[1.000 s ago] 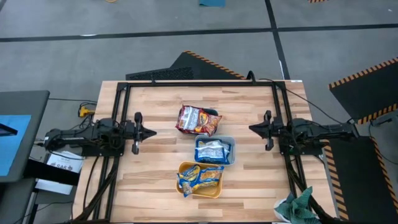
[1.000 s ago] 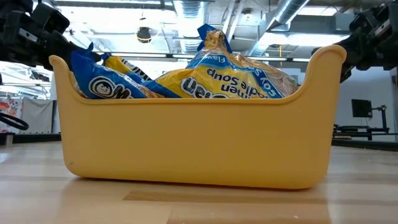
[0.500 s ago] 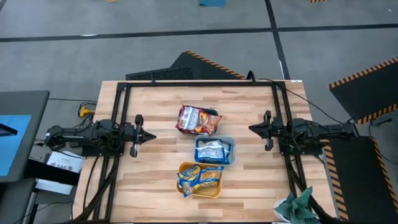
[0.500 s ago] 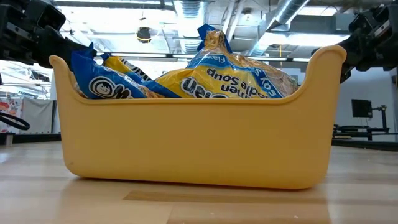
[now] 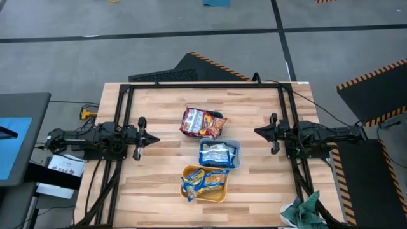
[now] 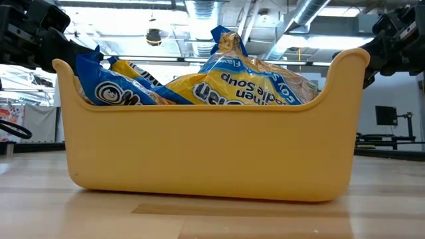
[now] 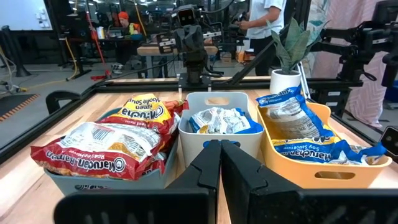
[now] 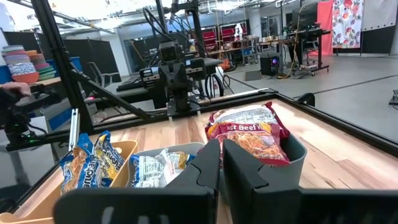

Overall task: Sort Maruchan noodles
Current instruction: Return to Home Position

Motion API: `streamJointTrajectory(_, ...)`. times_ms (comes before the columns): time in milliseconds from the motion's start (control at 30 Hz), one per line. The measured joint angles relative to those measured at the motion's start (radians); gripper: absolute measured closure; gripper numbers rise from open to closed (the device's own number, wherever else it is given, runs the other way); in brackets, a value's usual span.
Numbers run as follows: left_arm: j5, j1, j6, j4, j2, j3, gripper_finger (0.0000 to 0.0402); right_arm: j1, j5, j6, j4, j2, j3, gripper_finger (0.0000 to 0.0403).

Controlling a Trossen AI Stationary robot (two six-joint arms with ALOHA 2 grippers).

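Note:
Three tubs stand in a row at the table's middle, each with Maruchan noodles packets lying in it. Red-silver packets fill the far tub. Blue-white packets lie in the pale-blue tub. Yellow packets lie in the orange tub, the nearest one. My left gripper is shut, level and above the table's left side, pointing at the tubs. My right gripper is shut, level and above the right side, facing the tubs. Neither gripper holds anything.
A black metal frame runs along the table's far and side edges. A green potted plant stands at the near right corner. Bare wood lies between each gripper and the tubs. A person stands beyond the table.

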Motion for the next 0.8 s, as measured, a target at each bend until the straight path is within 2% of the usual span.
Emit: streamJointTrajectory(800, -0.001, 0.0, 0.0, 0.0, 0.011, 0.0, 0.0401, 0.0, 0.0, 0.0, 0.0, 0.0, 0.0, 0.036)
